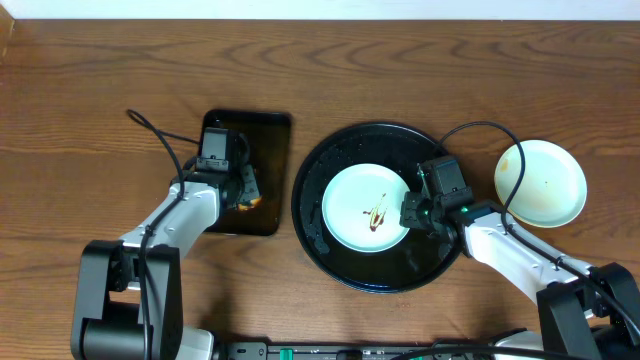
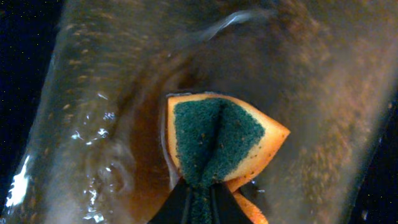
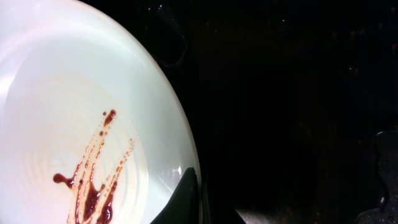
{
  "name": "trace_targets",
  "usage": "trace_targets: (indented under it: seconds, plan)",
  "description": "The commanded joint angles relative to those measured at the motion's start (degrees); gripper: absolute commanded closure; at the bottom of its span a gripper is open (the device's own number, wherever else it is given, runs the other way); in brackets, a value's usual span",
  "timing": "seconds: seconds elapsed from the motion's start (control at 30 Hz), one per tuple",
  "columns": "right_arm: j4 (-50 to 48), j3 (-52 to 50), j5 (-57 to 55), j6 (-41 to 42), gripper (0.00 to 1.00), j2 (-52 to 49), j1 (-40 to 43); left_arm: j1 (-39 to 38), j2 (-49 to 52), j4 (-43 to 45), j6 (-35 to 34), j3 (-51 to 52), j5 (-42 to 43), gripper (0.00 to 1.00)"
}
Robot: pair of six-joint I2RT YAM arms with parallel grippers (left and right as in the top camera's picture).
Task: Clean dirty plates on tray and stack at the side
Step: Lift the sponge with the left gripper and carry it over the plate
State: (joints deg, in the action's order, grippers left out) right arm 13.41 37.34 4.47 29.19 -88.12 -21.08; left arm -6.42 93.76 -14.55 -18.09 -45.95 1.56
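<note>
A round black tray [image 1: 305, 215] is seen at the middle of the wooden bench [image 1: 90, 120]. A pale mint-blue plate [image 1: 350, 205] lies flat inside it, towards the left half, and is marked near its centre with a brown-red smear [image 3: 93, 183] of streaks and drops. A pale plate with yellowish stains is set on the bench just beside the tray, at its right, and is crossed on its left side by a black cable [image 1: 512, 160].

The right gripper [image 1: 413, 213] is lowered at the right rim of the mint-blue plate. In the right wrist view one dark finger [image 3: 185, 198] is seen over that rim, while the other is lost against the black tray, so it cannot be told whether the plate is grasped.

A smaller rectangular black tray [image 1: 275, 150] lies left of the round one, apart from it, and is wetted with brownish liquid. Over it the left gripper [image 1: 246, 190] is clenched on an orange sponge [image 2: 214, 143], which is folded with its green scouring face upward and its orange side down on the wet surface.
</note>
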Motion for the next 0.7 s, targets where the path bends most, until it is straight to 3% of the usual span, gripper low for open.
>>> trace_targets:
  seconds: [0.0,0.03,0.07,0.1,0.17,0.2,0.27,0.33,0.4,0.5,0.53,0.67]
  plan:
    - [0.52,-0.63,-1.01,0.79,0.99,-0.70,0.37,0.28,0.63,1.90,2.95,0.90,7.50,0.93]
    - [0.55,-0.63,-0.98,0.79,0.99,-0.70,0.37,0.22,0.63,3.15,11.63,0.90,19.12,0.93]
    - [0.55,-0.63,-1.01,0.79,0.99,-0.70,0.37,0.17,0.63,3.54,16.61,0.90,25.40,0.92]
    - [0.52,-0.66,-1.01,0.79,0.99,-0.70,0.37,0.17,0.63,3.61,17.81,0.87,26.23,0.93]
    - [0.52,-0.63,-0.98,0.79,0.99,-0.70,0.37,0.20,0.63,3.32,13.88,0.87,16.76,0.93]
    - [0.57,-0.63,-0.98,0.79,0.99,-0.70,0.37,0.20,0.63,2.58,7.32,0.87,6.58,0.92]
    - [0.76,-0.63,-0.98,0.79,0.99,-0.70,0.37,0.20,0.63,0.09,-2.64,0.87,-5.49,0.92]
    - [1.03,-0.63,-1.01,0.79,0.99,-0.70,0.37,0.20,0.63,-1.92,-8.41,0.87,-8.74,0.92]
    - [1.16,-0.63,-0.98,0.79,0.99,-0.70,0.37,0.07,0.63,-0.52,-3.26,0.87,0.55,0.92]
    - [1.11,-0.63,-0.98,0.79,0.99,-0.70,0.37,-0.52,0.63,2.08,12.22,0.85,24.74,0.93]
    - [1.11,-0.63,-1.01,0.79,0.99,-0.70,0.37,-0.94,0.63,2.01,13.38,0.76,27.58,0.92]
    - [1.20,-0.63,-0.98,0.79,0.99,-0.70,0.37,-2.36,0.63,2.05,10.32,0.72,22.88,0.93]
